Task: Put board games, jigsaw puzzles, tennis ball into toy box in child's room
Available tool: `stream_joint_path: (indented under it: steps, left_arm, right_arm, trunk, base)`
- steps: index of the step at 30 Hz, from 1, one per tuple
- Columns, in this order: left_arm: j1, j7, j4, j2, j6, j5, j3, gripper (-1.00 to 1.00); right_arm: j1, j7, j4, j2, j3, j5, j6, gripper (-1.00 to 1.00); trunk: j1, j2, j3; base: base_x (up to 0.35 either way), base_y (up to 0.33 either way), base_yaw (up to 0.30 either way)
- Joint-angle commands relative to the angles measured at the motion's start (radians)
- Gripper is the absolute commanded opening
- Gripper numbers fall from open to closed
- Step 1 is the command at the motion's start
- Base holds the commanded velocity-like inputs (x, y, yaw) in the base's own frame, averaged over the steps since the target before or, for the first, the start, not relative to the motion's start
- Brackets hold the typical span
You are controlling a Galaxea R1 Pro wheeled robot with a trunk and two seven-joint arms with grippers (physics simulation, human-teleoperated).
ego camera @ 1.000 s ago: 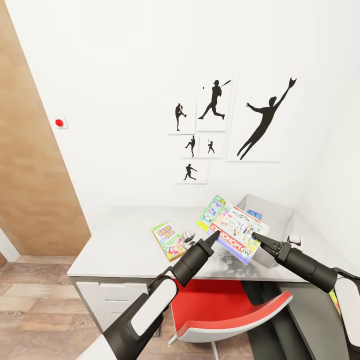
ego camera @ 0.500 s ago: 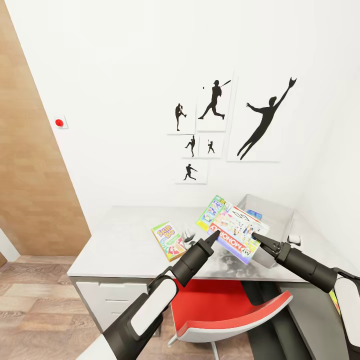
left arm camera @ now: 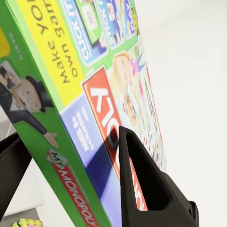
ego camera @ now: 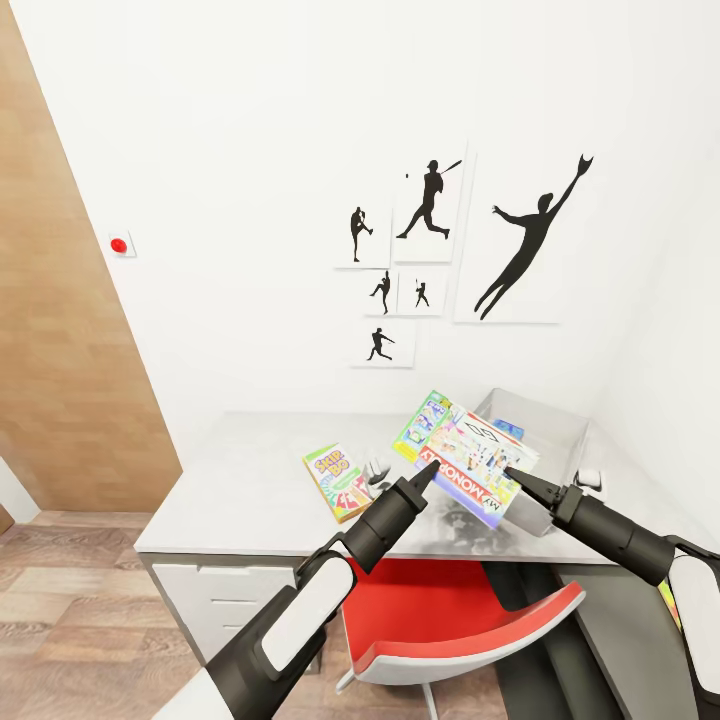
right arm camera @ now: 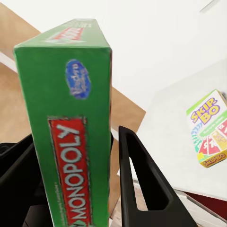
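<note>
One MONOPOLY box (ego camera: 473, 465), held tilted above the bench (ego camera: 240, 490) at the toy box (ego camera: 553, 428) rim, both tools clamped on it: left tool (ego camera: 428, 473), right tool (ego camera: 514, 475). One SKIP-BO box (ego camera: 338, 481) flat on bench. Possibly one further box beneath, unclear.

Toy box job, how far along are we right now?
Something blue already lies in the toy box. In hand: both the left gripper and right gripper clamp the Monopoly box, held tilted beside the bin. Left: the Skip-Bo box lies on the table.
</note>
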Motion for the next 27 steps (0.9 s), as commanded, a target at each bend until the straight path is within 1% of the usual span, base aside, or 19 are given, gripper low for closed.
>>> stream_joint_path:
  steps: [1,27]
  left_arm:
    - [-0.001,-0.005,0.000,0.000,0.002,0.010,-0.001,-1.00]
    - [-0.001,-0.007,-0.001,0.000,0.003,0.010,-0.001,-1.00]
  right_arm:
    - [-0.001,0.006,0.000,0.000,-0.001,0.018,0.003,-1.00]
    - [-0.001,0.006,0.000,-0.002,-0.002,0.016,0.003,-1.00]
  trunk:
    - [0.001,-0.002,-0.002]
    - [0.001,-0.002,-0.002]
  base:
    - [0.000,0.000,0.000]
    - [0.000,0.000,0.000]
